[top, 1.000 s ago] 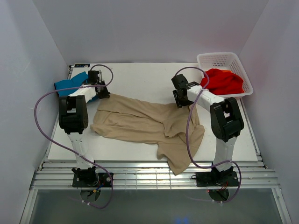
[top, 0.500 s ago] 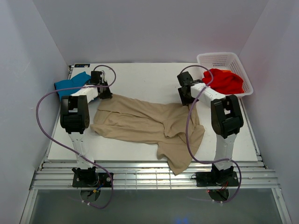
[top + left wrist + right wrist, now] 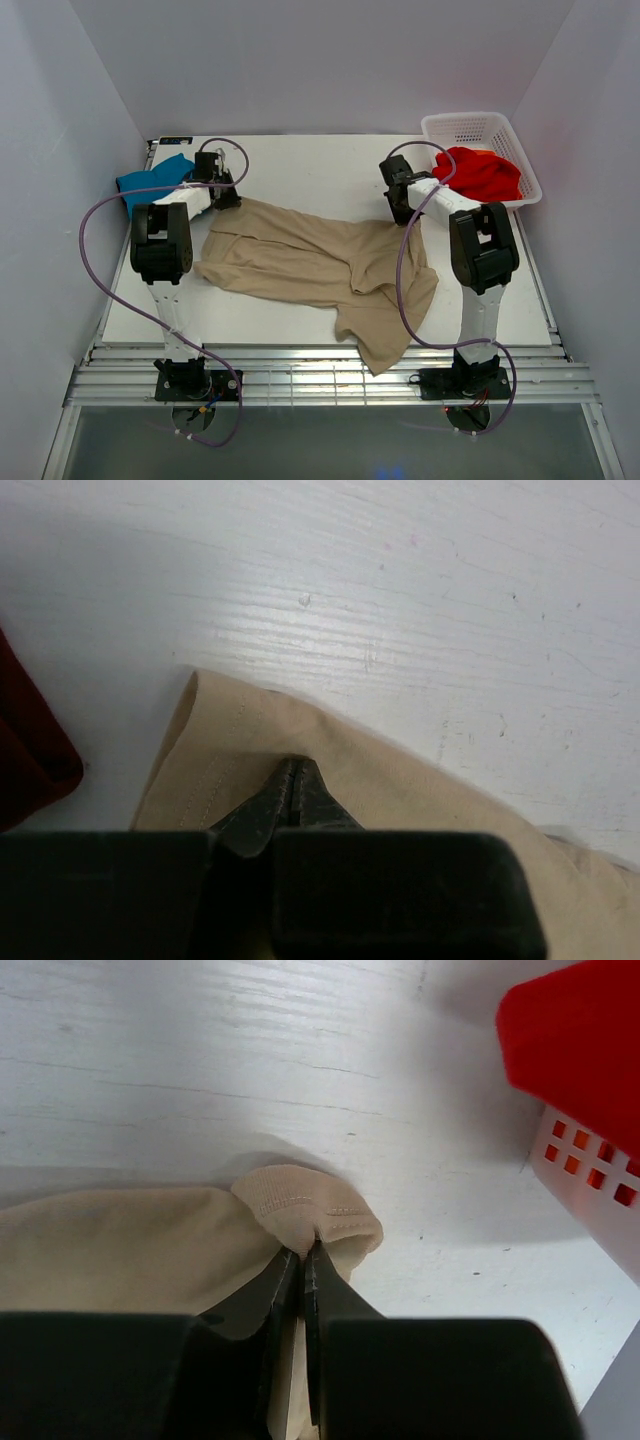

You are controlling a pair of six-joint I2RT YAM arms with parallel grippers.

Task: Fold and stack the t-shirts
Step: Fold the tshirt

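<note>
Pinching so little cloth is my worry. My left gripper (image 3: 292,780) is clenched on a thin fold just inside a hemmed corner of the tan t-shirt (image 3: 320,265), and my right gripper (image 3: 302,1255) on a small stitched tuck at its far-right edge. Either bite could slip on a lift, dropping one side and skewing the fold. The shirt lies rumpled on the table (image 3: 300,160), trailing toward me from both jaws, its near end past the front edge.

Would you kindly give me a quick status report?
Left hand shut on tan t-shirt. Right hand shut on it too. Right arm's purple cable crosses it.
</note>
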